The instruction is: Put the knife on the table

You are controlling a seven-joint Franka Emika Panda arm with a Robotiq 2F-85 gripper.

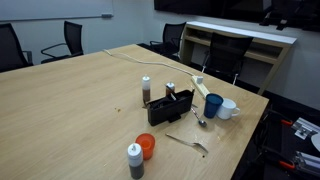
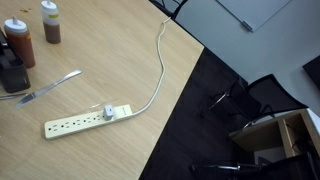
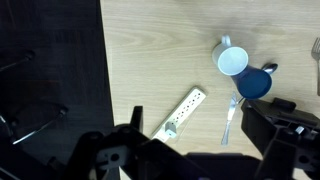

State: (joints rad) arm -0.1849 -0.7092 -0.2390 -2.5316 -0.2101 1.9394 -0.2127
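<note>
Your gripper [image 3: 195, 140] hangs spread and empty above the light wooden table [image 3: 150, 50]. The silver metal knife [image 2: 50, 88] seems to lie there already; I think only retreating remains.

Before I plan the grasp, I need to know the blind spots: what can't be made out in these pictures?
- Black holder: cropped by an exterior view's left edge; contents hidden.
- Gripper: open in the wrist view, height unreadable; absent from one exterior view.
</note>
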